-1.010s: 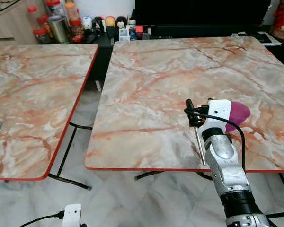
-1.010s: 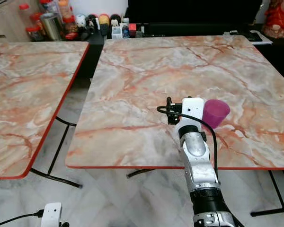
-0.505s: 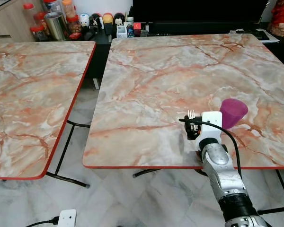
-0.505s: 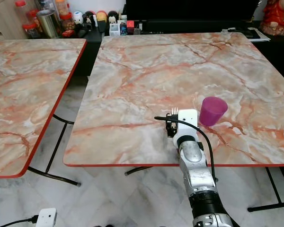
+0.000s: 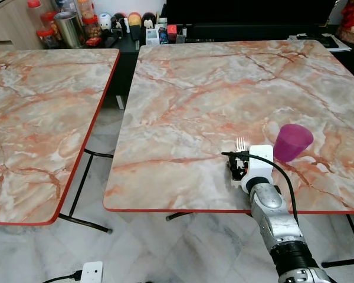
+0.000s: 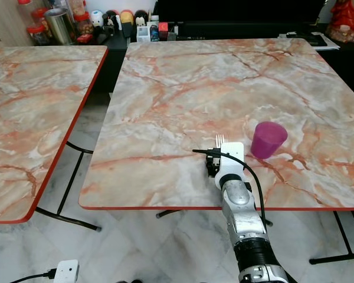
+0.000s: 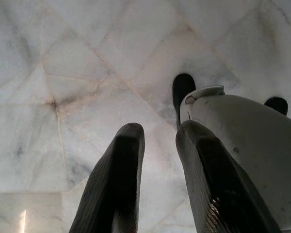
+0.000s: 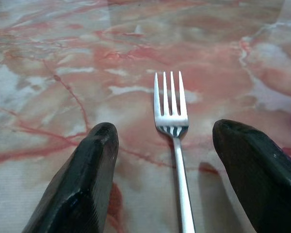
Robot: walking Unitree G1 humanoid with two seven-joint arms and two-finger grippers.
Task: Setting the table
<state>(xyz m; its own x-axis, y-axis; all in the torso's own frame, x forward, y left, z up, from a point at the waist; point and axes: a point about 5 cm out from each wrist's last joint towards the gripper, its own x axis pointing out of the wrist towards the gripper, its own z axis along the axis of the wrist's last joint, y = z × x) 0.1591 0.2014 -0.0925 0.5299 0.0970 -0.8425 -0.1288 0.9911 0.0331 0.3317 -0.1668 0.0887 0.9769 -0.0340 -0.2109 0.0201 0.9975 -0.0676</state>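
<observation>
Lower centre-right, our right gripper (image 8: 160,179) hangs over the table (image 5: 189,94) edge, fingers spread wide with the fork (image 8: 173,114) lying flat between them, untouched. Just beyond, to the right, stands the purple cup (image 5: 292,142). Our left gripper (image 7: 157,145) hangs over the floor, fingers slightly parted.

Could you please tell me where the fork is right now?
The fork lies flat on the right-hand marble table near its front edge, between the open fingers of the right end effector, just left of the purple cup.

Silver fork (image 8: 173,126) flat on table, beside purple cup (image 5: 292,142).
</observation>
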